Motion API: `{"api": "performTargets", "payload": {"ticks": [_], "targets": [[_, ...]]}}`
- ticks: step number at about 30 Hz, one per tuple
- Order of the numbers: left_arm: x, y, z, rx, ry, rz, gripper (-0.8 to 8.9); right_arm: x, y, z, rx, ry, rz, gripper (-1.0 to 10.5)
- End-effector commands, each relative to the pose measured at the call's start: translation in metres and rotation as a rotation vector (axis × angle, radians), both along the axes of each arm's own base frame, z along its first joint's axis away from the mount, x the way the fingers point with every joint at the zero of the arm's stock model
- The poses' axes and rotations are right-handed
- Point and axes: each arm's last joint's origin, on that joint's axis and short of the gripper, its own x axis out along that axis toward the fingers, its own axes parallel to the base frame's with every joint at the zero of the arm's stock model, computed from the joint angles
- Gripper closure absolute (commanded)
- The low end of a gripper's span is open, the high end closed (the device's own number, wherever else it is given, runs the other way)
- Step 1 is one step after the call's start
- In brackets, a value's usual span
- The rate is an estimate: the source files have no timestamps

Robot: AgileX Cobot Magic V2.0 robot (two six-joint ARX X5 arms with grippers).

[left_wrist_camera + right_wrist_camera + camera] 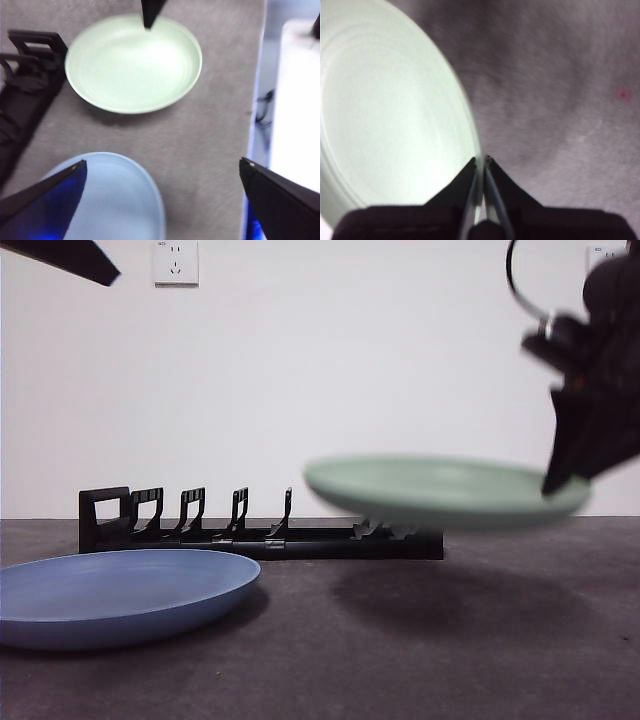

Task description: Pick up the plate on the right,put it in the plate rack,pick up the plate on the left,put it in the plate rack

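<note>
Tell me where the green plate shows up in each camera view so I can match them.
Front view: green plate right of centre, lifted off the table, right gripper pinching its rim.
Left wrist view: upper middle, beside the plate rack.
Right wrist view: fills the left side.
Shared landmark: the right gripper on the rim.

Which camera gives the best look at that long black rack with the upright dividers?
The front view: the long black plastic plate rack stretches across it side-on, dividers upright, though the lifted pale green plate hides part of one end. The left wrist view catches only one blurred end. The right wrist view shows none of it.
</note>
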Motion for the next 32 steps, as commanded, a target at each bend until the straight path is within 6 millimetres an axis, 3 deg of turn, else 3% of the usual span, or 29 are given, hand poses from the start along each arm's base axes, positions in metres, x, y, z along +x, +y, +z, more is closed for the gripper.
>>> {"api": "performTargets", "payload": {"ticks": [1,5,11,18,23,25,29,32], "targets": [[0.001,-0.009,0.001,0.078,-0.143,-0.05,1.8,-0.005,0.001,0.017,0.029,-0.023,0.021,9.6],[0.003,-0.027,0.004,0.168,-0.34,-0.08,1.8,-0.012,0.0,0.038,0.043,-0.018,0.045,9.6],[0.001,-0.053,0.002,0.292,-0.564,-0.198,1.81,-0.019,0.009,0.053,0.095,0.015,0.094,9.6],[0.002,-0.076,-0.015,0.463,-0.631,-0.317,1.85,-0.026,0.032,0.069,0.095,0.01,0.179,9.6],[0.001,-0.084,-0.019,0.483,-0.642,-0.322,1.94,-0.03,0.046,0.074,0.056,0.003,0.213,9.6],[0.0,-0.085,-0.019,0.484,-0.649,-0.319,2.73,-0.031,0.048,0.074,0.041,0.002,0.208,9.6],[-0.003,-0.087,-0.019,0.485,-0.651,-0.318,5.66,-0.03,0.048,0.073,0.019,0.0,0.198,9.6],[-0.004,-0.088,-0.019,0.495,-0.653,-0.317,6.68,-0.03,0.048,0.073,0.02,0.004,0.191,9.6]]}}
